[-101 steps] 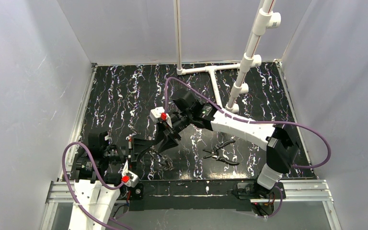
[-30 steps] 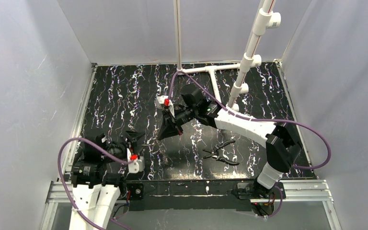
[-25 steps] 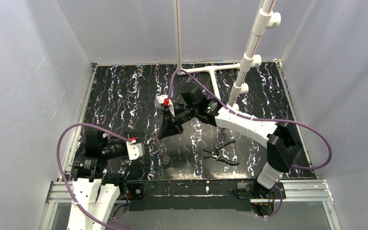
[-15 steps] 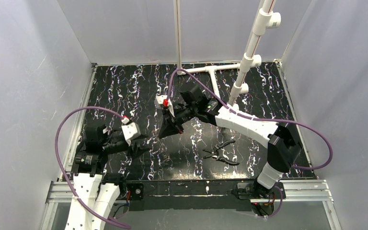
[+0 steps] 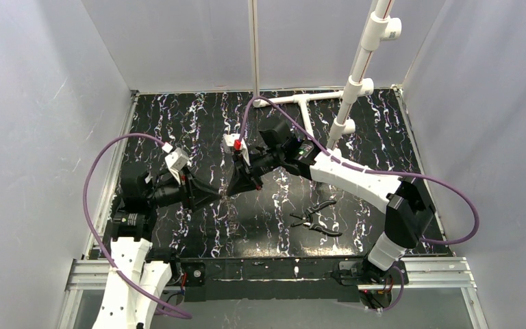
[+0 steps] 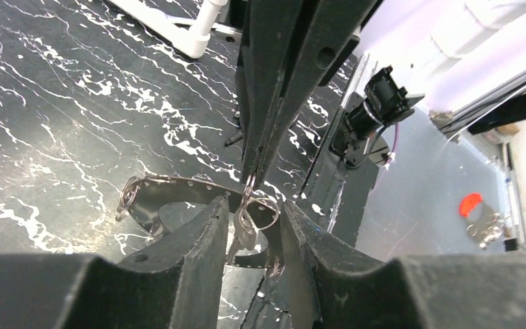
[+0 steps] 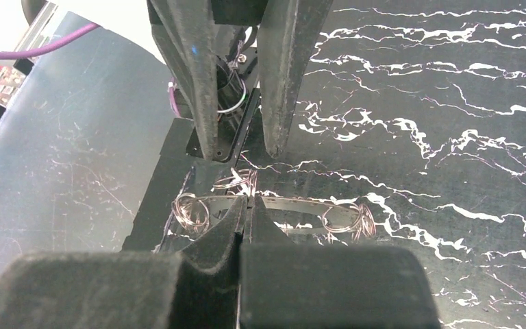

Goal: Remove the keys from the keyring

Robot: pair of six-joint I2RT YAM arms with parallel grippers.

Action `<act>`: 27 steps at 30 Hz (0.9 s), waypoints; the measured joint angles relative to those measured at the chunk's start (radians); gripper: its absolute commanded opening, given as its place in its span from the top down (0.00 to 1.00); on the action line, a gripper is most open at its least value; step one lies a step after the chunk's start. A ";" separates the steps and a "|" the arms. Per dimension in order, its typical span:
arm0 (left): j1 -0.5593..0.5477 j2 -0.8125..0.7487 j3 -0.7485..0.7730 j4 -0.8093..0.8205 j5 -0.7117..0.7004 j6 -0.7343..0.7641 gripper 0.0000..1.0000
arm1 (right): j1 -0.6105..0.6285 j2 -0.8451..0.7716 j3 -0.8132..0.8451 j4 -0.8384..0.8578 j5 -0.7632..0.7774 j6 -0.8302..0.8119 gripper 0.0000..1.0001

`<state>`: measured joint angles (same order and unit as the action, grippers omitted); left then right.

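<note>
A black marbled counter (image 5: 178, 130) is seen bearing pliers (image 5: 315, 221). Left of the pliers, the right end effector (image 7: 248, 205) is pressed together on the keyring (image 7: 294, 203). Farther left of the pliers, the left end effector (image 7: 240, 154) is held apart, straddling the keyring's small rings (image 6: 246, 225).

The keyring (image 6: 171, 186) sits over the middle of the table (image 5: 178, 130), apparently just off its surface, with the left gripper (image 6: 253, 205) on its left and the right gripper (image 7: 248, 209) on its right. The pliers (image 5: 315, 221) lie to the right, and the pipe frame (image 5: 301, 101) stands at the back.
</note>
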<state>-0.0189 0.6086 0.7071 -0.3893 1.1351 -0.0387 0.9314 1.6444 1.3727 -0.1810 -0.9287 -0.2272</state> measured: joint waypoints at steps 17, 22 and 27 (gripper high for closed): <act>0.004 -0.051 -0.186 0.399 -0.042 -0.414 1.00 | -0.007 -0.002 -0.014 0.136 0.008 0.168 0.99; 0.004 -0.055 -0.189 0.411 -0.044 -0.408 1.00 | -0.011 -0.002 -0.016 0.142 0.006 0.178 0.99; 0.004 -0.073 -0.173 0.356 -0.037 -0.317 1.00 | -0.011 -0.002 -0.023 0.153 -0.001 0.169 0.67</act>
<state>-0.0151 0.5358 0.5339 -0.0338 1.0985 -0.3561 0.9207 1.6424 1.3499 -0.0284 -0.9295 -0.0578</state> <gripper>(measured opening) 0.054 0.052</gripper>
